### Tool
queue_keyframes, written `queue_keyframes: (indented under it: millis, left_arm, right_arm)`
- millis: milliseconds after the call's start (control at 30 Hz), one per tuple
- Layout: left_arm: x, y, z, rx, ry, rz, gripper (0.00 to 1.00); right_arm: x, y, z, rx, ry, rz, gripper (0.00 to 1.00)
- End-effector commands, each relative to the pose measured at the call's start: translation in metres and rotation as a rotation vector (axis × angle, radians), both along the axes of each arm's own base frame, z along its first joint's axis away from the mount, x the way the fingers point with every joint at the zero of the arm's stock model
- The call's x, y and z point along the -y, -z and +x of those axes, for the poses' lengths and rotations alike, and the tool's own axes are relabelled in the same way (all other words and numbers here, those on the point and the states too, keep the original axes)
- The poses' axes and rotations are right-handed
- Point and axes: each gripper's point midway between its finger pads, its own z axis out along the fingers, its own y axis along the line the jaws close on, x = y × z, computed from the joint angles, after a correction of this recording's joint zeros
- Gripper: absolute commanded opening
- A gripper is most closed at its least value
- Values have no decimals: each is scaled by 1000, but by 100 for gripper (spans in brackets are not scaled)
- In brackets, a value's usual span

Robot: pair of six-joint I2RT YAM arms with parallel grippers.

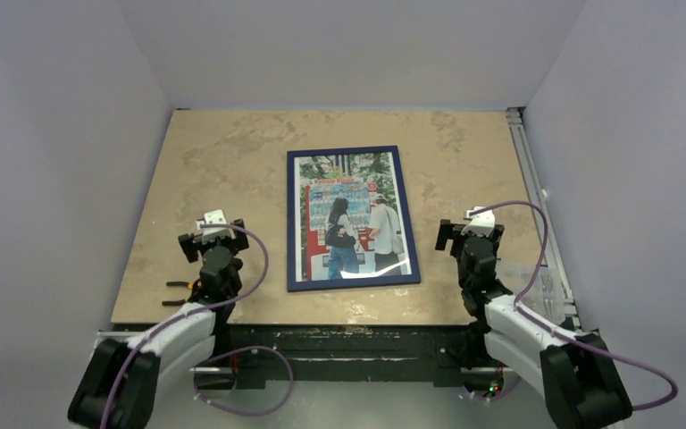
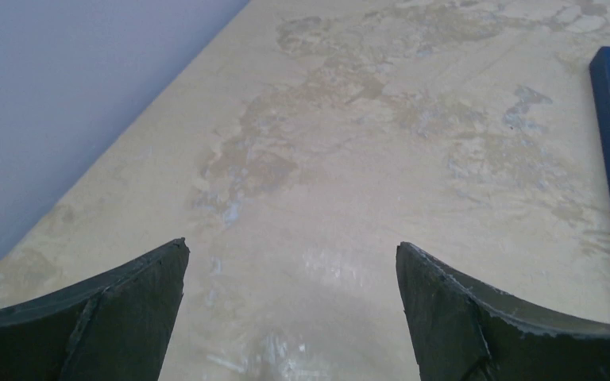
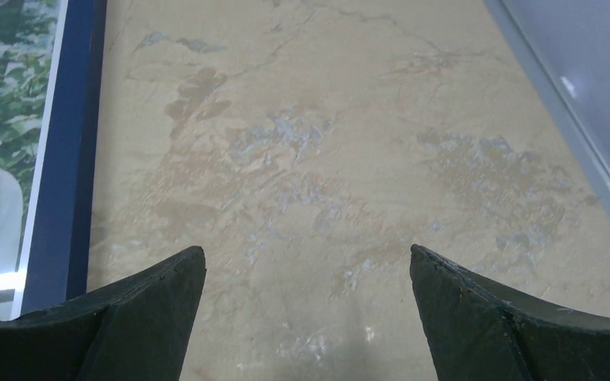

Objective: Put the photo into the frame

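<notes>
Now, photo [image 1: 353,219]: sitting inside frame [image 1: 353,282], flat on desk [image 1: 223,161]
Left fingers [image 2: 111,317]: standing apart, empty
Right fingers [image 3: 127,317]: standing apart, empty

The left gripper [image 1: 214,236] hangs just left of the frame [image 1: 291,223], jaws spread wide and holding nothing, fingers [image 2: 127,309] pointing forward and down. The right gripper [image 1: 472,234] hangs just right of the frame, equally wide and empty. The left arm [image 1: 174,335] and right arm [image 1: 527,326] reach forward, past the level of the frame's near rail.
</notes>
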Motion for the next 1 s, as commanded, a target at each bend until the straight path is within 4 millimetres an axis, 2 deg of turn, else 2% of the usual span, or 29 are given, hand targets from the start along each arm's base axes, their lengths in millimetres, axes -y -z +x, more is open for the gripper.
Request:
queue_keyframes:
  millis: [0,100,167,267,300,367,433,500,567,600,667,733,800,967]
  left_arm:
    - [-6,-44,14,252,10,59,100]
    - [1,-52,38,238,52,96,100]
    - [8,-51,46,202,89,100,100]
    - [17,-46,53,170,182,77,100]
    - [25,-44,56,168,239,63,100]
    - [44,-34,67,162,369,87,100]
    - [49,-24,83,135,391,129,100]
    - [46,-22,84,84,382,77,100]
    - [44,-22,85,101,373,79,100]
    - [43,-23,86,118,368,90,100]
    - [42,-24,84,130,356,96,100]
    - [45,-21,81,115,376,95,100]
    - [46,-23,83,128,379,108,100]
    - [48,-23,84,121,390,103,100]
  right_arm:
    - [22,-52,20,254,123,-20,98]
    - [25,-58,29,313,108,-21,99]
    - [27,-63,43,334,110,-9,99]
    - [34,-56,70,269,143,38,99]
    - [33,-51,76,255,119,69,99]
    - [41,-47,76,319,155,105,99]
    - [48,-47,73,359,174,94,97]
    - [45,-30,78,258,178,115,97]
    - [47,-40,90,283,180,74,97]
    - [47,-31,92,219,191,84,97]
    - [47,-33,91,242,175,61,97]
    - [46,-24,91,189,179,72,97]
    - [45,-30,92,220,173,64,97]
    - [45,-27,92,205,173,64,97]
